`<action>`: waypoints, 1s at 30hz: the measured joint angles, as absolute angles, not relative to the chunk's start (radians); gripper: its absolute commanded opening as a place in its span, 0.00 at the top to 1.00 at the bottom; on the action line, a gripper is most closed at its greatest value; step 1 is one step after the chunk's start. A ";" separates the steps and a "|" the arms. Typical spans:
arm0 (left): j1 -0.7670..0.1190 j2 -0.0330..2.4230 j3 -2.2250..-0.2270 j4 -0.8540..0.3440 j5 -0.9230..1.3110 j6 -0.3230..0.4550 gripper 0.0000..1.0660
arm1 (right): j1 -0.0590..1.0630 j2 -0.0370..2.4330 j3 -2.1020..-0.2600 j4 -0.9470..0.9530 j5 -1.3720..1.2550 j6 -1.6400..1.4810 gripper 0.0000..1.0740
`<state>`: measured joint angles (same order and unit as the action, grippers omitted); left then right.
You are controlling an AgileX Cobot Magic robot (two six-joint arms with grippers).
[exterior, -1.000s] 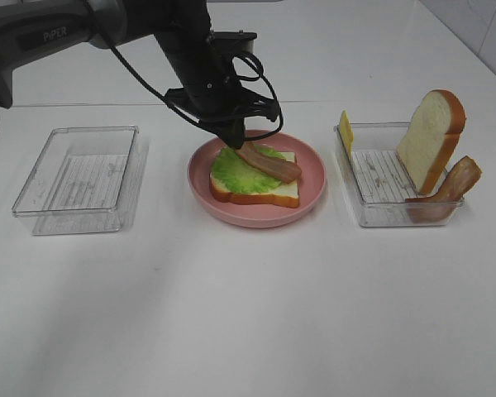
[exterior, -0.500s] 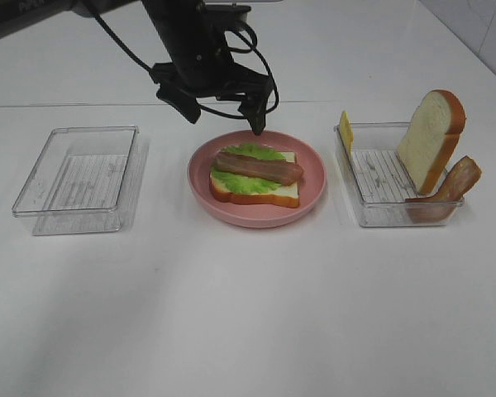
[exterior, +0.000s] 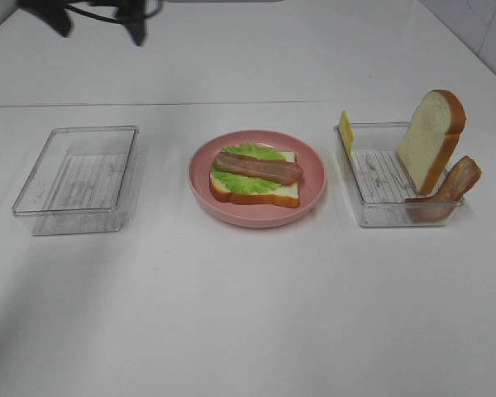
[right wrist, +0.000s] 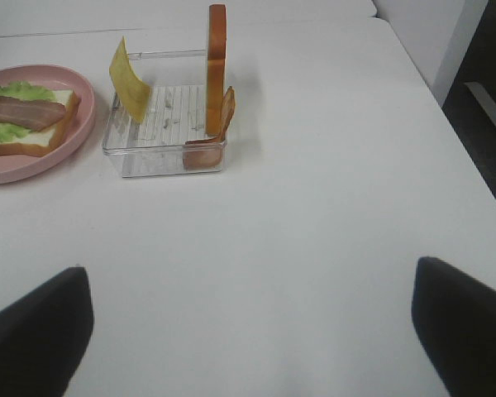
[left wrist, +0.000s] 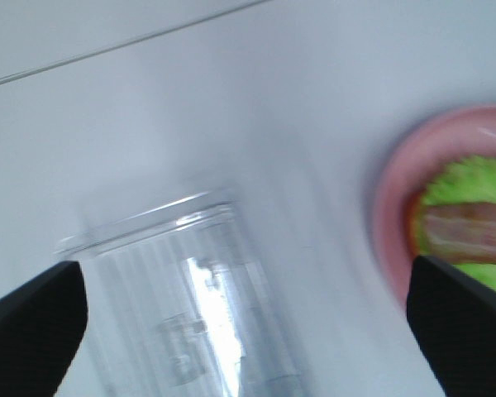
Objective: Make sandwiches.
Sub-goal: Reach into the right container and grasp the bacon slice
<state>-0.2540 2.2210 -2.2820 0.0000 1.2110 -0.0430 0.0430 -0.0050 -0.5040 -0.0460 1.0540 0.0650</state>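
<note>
Pincer of left arm, agape, above tray

The left wrist view is blurred; the clear tray and pink plate (sandwich included) run off its edges.

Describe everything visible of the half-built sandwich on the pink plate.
The sandwich is one white toy bread slice with orange-brown crust, lying flat in the pink plate. A ruffled green lettuce leaf covers it, and one reddish-brown bacon strip lies across the leaf. No cheese or top slice yet; nothing else touches it.
</note>
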 measured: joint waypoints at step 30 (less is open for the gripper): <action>-0.063 0.765 -0.753 -0.044 0.999 -0.024 0.06 | 0.043 -0.005 -0.504 -0.046 1.054 0.065 0.11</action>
<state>-0.0630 0.7650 -0.7530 -0.0440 0.9990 -0.0240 0.0430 -0.0050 -0.5040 -0.0460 1.0540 0.0650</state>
